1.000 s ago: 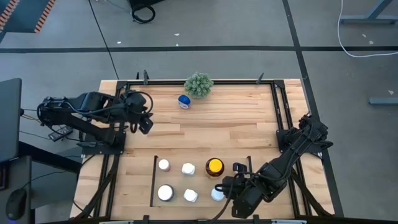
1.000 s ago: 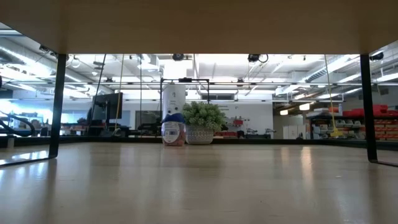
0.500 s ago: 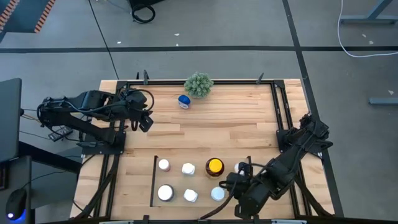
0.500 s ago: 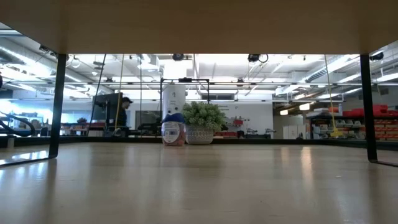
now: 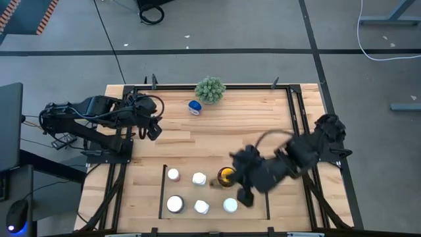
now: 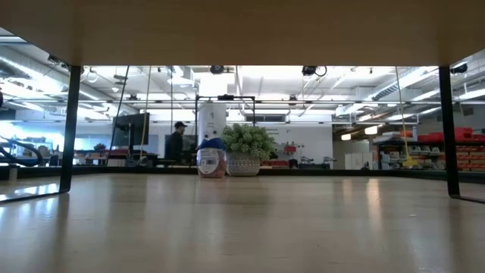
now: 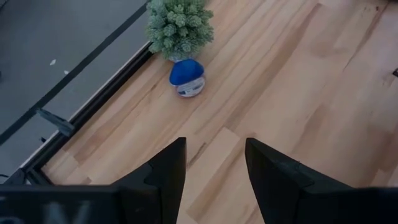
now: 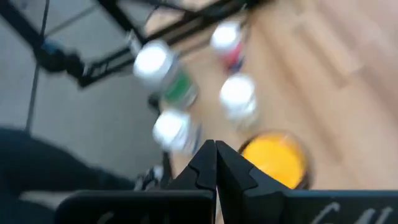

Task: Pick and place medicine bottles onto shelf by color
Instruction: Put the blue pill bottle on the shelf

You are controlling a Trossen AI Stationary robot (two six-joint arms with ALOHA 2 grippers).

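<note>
Seven bottles stand in the shelf bay [image 5: 162,191] at the table's near edge. They are six white-capped ones [image 5: 198,178] and an amber one with a yellow cap [image 5: 225,175]. A blue-capped bottle [image 5: 195,106] stands at the far edge beside the plant; it also shows in the left wrist view [image 7: 186,78] and the low view [image 6: 211,160]. My right gripper [image 5: 238,172] is shut and empty, blurred, just right of the amber bottle [image 8: 273,158]. My left gripper [image 5: 152,128] is open and empty at the table's left, short of the blue-capped bottle.
A green spiky plant ball [image 5: 210,89] sits at the far edge next to the blue-capped bottle. Black frame strips [image 5: 293,112] run around the table. Bare wood lies between the bay and the far edge. A person [image 6: 176,142] walks in the room behind.
My right gripper has swung away from the white-capped bottle at the bay's near right, going up and toward the far edge until it is beside the amber bottle. That white-capped bottle stays standing in the bay. A person has walked rightward in the background.
</note>
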